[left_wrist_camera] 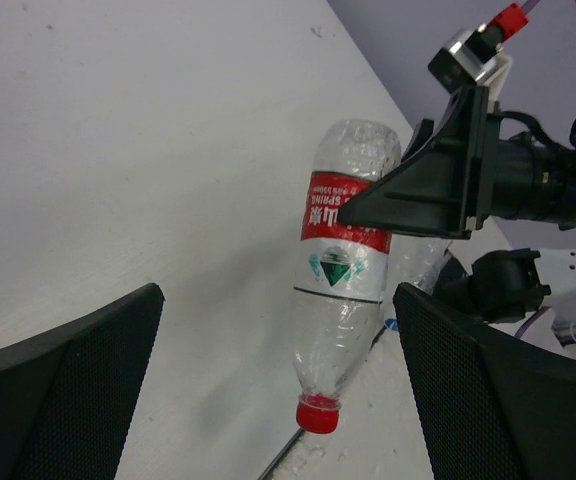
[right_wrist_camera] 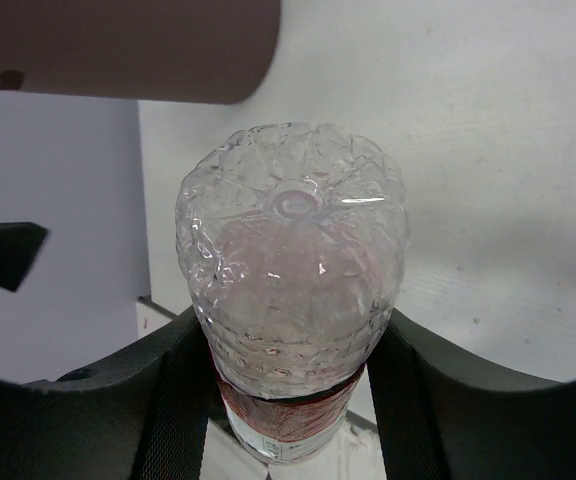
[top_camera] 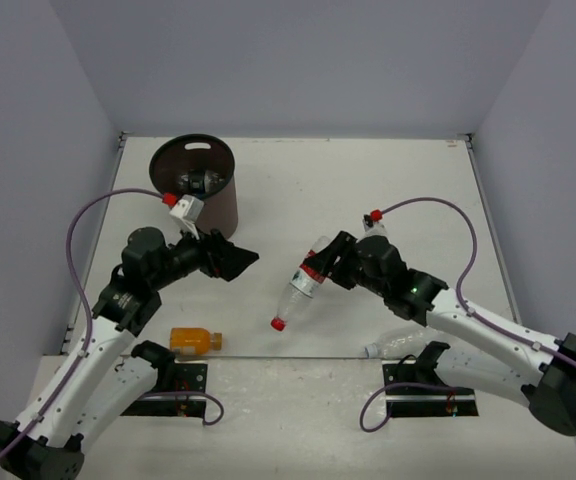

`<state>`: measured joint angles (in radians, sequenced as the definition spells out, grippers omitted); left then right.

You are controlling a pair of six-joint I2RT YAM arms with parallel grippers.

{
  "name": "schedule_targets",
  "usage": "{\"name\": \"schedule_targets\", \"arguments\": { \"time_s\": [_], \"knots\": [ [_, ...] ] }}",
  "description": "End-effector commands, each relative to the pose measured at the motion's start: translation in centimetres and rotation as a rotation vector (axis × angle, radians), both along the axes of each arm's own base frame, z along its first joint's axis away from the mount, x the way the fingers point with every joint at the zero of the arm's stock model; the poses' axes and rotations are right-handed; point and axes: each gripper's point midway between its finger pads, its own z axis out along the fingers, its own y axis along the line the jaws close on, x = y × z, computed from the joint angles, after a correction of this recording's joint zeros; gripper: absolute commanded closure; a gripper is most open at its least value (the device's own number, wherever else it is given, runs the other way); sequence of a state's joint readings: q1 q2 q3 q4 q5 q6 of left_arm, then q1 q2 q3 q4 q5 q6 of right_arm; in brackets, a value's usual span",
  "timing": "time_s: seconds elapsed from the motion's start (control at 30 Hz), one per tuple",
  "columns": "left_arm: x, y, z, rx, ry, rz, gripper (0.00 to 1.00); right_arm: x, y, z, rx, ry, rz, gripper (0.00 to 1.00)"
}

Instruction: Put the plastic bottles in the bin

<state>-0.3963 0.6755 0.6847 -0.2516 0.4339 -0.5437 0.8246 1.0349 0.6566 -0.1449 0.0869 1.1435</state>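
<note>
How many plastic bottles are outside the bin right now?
3. A red-labelled bottle held by the right gripper mid-table, an orange-filled bottle lying near the left arm base, and a clear bottle lying beside the right arm. The bin holds more, partly hidden.

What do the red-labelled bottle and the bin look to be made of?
The red-labelled bottle looks like thin clear plastic, glossy. Its walls are see-through with bright glints, and its moulded base looks dimpled and creased in the right wrist view. The bin is probably hard plastic. It is dark brown with a smooth, fairly matt wall and a handle slot cut near the rim, though the look alone leaves it open.
</note>
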Motion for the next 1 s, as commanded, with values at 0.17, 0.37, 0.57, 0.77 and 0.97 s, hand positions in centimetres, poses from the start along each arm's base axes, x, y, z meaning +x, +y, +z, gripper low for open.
{"name": "schedule_targets", "arguments": {
  "time_s": [0.17, 0.37, 0.57, 0.77, 0.97],
  "knots": [
    [-4.0, -10.1, -0.1, -0.011, -0.027, -0.311, 0.0, 0.9, -1.9, 8.0, 0.03, -0.25, -0.031, 0.79],
    [-3.1, -13.4, -2.2, 0.062, -0.016, -0.336, 0.0, -0.4, -1.8, 9.6, 0.1, -0.25, 0.005, 0.79],
    [-3.9, -15.9, -1.5, 0.047, -0.047, -0.43, 0.45, -1.1, -1.6, 9.3, 0.098, -0.223, 0.038, 0.78],
    [-3.4, -15.3, -0.3, 0.037, -0.085, -0.387, 1.0, -1.3, -1.1, 7.5, 0.079, -0.153, 0.048, 0.33],
    [-0.3, -11.7, -0.9, 0.154, -0.034, -0.112, 1.0, -0.3, -5.5, 7.2, -0.044, -0.103, -0.169, 0.01]
  ]
}}
